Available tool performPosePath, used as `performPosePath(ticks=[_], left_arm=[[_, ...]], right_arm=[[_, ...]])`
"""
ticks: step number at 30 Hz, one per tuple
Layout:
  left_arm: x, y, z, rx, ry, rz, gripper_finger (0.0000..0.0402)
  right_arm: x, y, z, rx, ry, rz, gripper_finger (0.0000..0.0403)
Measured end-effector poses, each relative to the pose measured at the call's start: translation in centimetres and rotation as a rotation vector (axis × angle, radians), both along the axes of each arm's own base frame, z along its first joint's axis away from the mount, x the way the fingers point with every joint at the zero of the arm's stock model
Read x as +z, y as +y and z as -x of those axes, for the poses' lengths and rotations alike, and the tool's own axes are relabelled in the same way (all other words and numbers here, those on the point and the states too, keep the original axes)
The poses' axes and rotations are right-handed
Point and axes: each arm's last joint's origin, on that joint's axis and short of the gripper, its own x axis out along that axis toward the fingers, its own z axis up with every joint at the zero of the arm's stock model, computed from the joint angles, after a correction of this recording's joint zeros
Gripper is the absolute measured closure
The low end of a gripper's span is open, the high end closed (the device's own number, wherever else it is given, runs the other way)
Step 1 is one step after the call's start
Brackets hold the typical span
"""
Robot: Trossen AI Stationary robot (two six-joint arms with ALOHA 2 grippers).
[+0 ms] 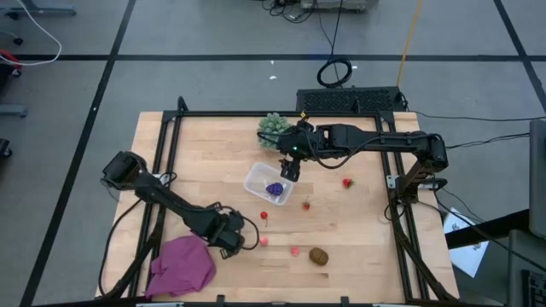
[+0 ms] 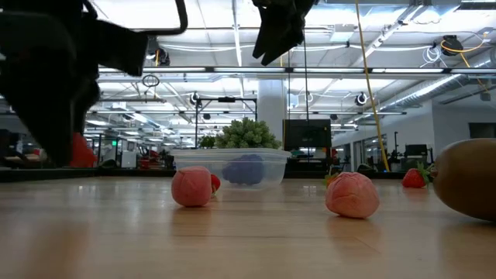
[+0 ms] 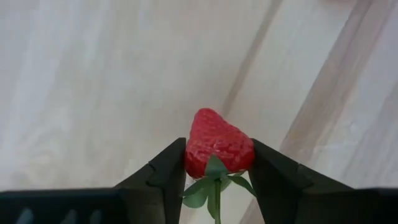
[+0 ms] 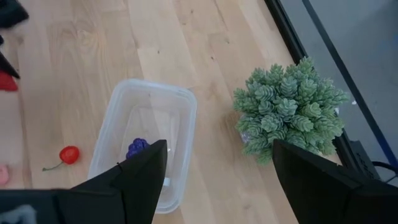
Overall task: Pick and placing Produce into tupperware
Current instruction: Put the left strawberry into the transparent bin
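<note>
Produce is scattered over the wooden worktop [image 1: 358, 230], and one piece, a red strawberry [image 3: 219, 151] with a green stalk, is clamped between the jaws of the left gripper [image 3: 217, 177] just above the wood, near the front left of the worktop. The left gripper [image 1: 229, 236] is seen from above beside a magenta cloth [image 1: 182, 265], which lies at the front left corner.

A purple piece [image 1: 275, 189] is held inside the tupperware [image 1: 256, 177], a clear container with rounded corners placed near the middle of the worktop. A small red cherry [image 1: 264, 215] is found just in front of the container, and another red piece [image 1: 306, 205] lies near its right corner. Two pink pieces [image 1: 264, 241] [image 1: 295, 251] rest farther forward, with the brown oval piece [image 1: 319, 256] just beside the second of them (it looms large at the right edge of the low view). A second strawberry [image 1: 347, 182] is set apart to the right.

The right gripper [image 1: 288, 168] is held above the container's rear edge, its jaws spread wide with nothing between them; past them, in the right wrist view, the purple piece [image 4: 137, 148] in the tupperware [image 4: 180, 118] and the cherry [image 4: 68, 154] are shown. A pale-green spiky ball [image 1: 273, 126] stands behind the container, near the worktop's rear edge.
</note>
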Motion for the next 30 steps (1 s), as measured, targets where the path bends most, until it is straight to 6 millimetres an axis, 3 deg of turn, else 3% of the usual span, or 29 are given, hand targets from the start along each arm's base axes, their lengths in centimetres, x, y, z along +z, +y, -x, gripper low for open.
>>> performPosePath(ticks=[13, 21, 30], left_arm=[[4.9, 4.2, 1.8, 0.024, -0.029, -0.054, 0.0243], [5.6, 8.0, 0.8, -0.002, -0.030, -0.081, 0.0243], [6.9, 12.1, -1.2, -0.048, -0.113, -0.112, 0.0243]], right_arm=[[0.8, -1.1, 1.3, 0.041, 0.064, 0.097, 0.0121], [1.5, -3.7, 3.9, -0.080, 0.168, 0.139, 0.0121], [3.6, -5.8, 6.6, -0.168, 0.126, 0.141, 0.0121]])
